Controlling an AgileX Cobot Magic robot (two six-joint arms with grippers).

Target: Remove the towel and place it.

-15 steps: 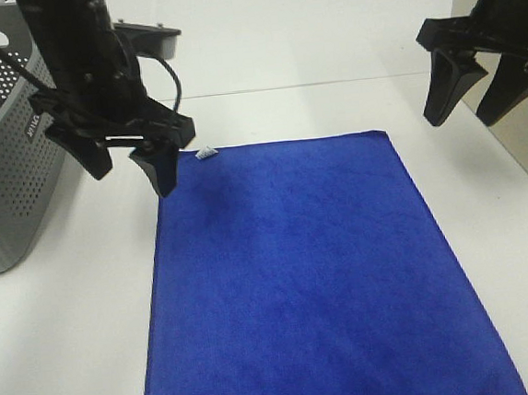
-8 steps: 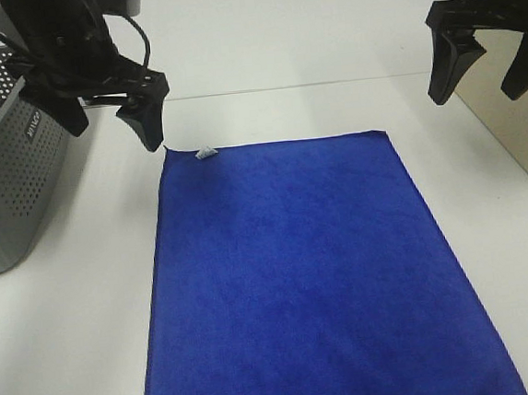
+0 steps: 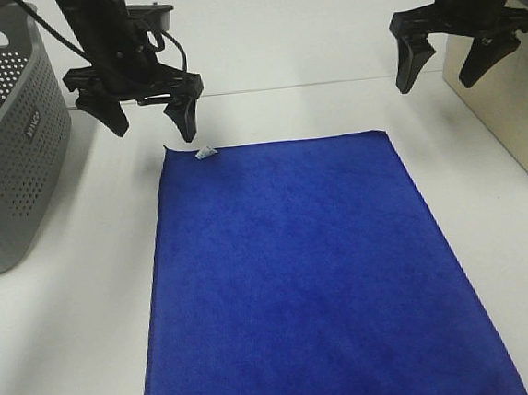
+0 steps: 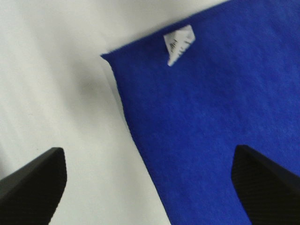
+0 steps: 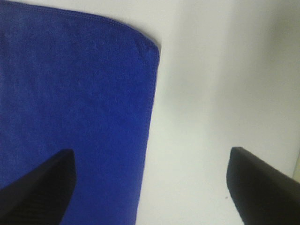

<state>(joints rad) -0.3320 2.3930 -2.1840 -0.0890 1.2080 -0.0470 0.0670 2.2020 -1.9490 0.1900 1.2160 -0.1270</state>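
The left end effector (image 3: 152, 131) and right end effector (image 3: 438, 81) are hovering with jaws spread, holding nothing. The blue towel (image 3: 316, 267) is lying flat on the white desk (image 3: 64, 344), one far corner just beneath each. A fingertip dipping too low could snag a corner, rumpling the cloth.

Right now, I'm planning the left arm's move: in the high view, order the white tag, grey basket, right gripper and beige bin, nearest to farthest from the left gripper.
From the left gripper:
1. white tag, just beside it, at the towel's far-left corner.
2. grey basket, to the left.
3. right gripper, far to the right.
4. beige bin, at the right edge.
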